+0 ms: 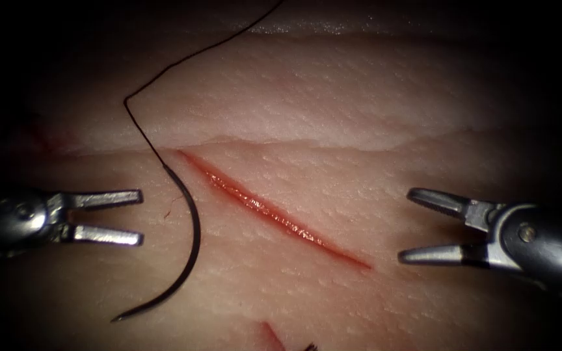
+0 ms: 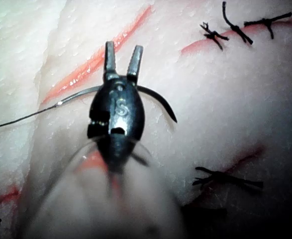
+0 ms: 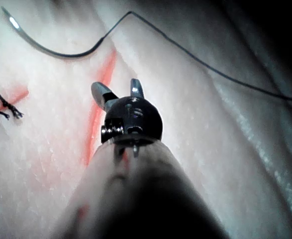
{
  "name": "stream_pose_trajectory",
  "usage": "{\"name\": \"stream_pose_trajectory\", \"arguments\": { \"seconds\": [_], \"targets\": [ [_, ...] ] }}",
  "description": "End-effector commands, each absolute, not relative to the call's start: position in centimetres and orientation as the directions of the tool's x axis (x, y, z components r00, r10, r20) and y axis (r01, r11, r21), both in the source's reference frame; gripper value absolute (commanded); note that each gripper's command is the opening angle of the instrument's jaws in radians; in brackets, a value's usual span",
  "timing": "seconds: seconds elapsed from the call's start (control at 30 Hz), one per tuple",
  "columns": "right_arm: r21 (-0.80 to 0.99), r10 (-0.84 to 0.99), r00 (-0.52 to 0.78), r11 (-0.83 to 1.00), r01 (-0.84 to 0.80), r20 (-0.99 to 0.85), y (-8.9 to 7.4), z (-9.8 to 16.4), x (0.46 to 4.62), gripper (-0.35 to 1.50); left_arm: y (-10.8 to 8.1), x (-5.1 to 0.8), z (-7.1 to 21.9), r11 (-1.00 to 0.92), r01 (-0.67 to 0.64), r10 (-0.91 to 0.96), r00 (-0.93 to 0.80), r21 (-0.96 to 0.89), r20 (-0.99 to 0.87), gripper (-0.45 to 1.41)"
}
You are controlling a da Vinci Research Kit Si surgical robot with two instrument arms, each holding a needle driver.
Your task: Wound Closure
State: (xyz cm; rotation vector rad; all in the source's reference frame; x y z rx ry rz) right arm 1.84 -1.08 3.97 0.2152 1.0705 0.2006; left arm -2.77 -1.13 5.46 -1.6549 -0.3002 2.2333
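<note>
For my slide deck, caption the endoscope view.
Both claws, left and right, open and empty; needle with thread lies free on tissue left of the cut.

Curved needle (image 1: 187, 260) loose on tissue (image 1: 359, 117), left of cut (image 1: 274, 213)

Tissue under my tools, needle lying loose

The tissue (image 1: 333, 117) carries an open red cut (image 1: 274, 213) running from far left to near right. Left of the cut the curved needle (image 1: 187, 260) lies flat on the surface, not in the tissue, and its thread (image 1: 139, 127) trails away to the far side.
</note>
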Motion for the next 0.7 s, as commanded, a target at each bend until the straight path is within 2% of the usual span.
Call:
{"name": "stream_pose_trajectory", "arguments": {
  "seconds": [0.03,0.37,0.6,0.7],
  "targets": [
    [0.268,0.264,0.462,0.962,-0.059,-0.847,-1.04,4.00,1.93,0.43,-1.13,-2.83,5.52,-0.919,-0.146,0.394,-0.260,-0.367,-0.882,0.36],
    [0.265,0.265,0.456,0.962,-0.065,-0.850,-1.07,3.97,1.94,0.45,-1.21,-2.80,5.49,-0.887,-0.213,0.459,-0.289,-0.411,-0.840,0.52],
    [0.262,0.261,0.455,0.963,-0.064,-0.851,-1.11,3.98,1.94,0.45,-1.37,-2.91,5.48,-0.850,-0.285,0.523,-0.360,-0.443,-0.772,0.84],
    [0.262,0.263,0.454,0.963,-0.067,-0.851,-1.10,3.97,1.95,0.45,-1.43,-2.98,5.48,-0.842,-0.324,0.537,-0.411,-0.432,-0.737,0.90]
  ]
}}
